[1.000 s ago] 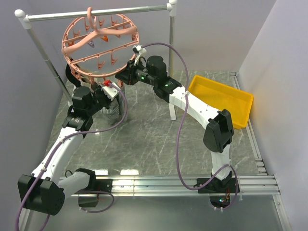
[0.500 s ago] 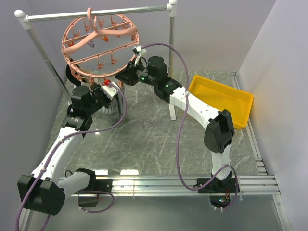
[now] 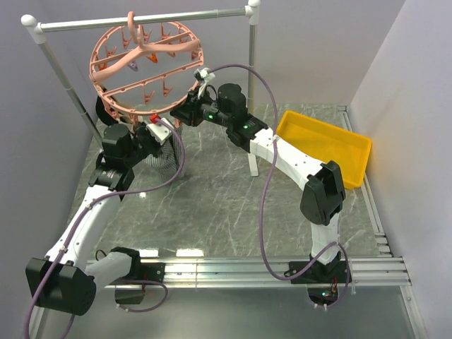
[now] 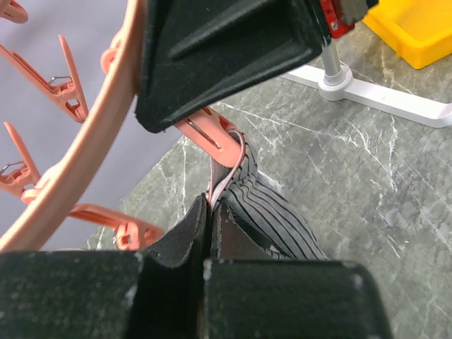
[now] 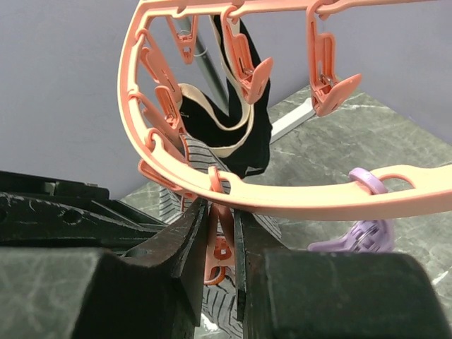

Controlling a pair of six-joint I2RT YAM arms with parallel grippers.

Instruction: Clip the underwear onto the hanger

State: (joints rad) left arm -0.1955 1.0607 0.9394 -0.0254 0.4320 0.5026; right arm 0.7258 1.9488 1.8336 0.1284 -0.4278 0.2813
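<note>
Got underwear clenched in left claw, dangling just under hanger rim. Pinching a clip with right claw. Crowded by neighbouring clips; yellow bin well off right.

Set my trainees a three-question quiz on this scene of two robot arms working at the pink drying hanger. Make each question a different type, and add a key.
1. True or false: the left gripper is shut on the soft striped grey underwear.
2. What does the right gripper pinch? A) a small pink plastic clip B) the yellow plastic tray C) a purple clip
3. Fill in: the round salmon-pink plastic hanger hangs from the grey metal ____.
Key: 1 true; 2 A; 3 rail.
</note>
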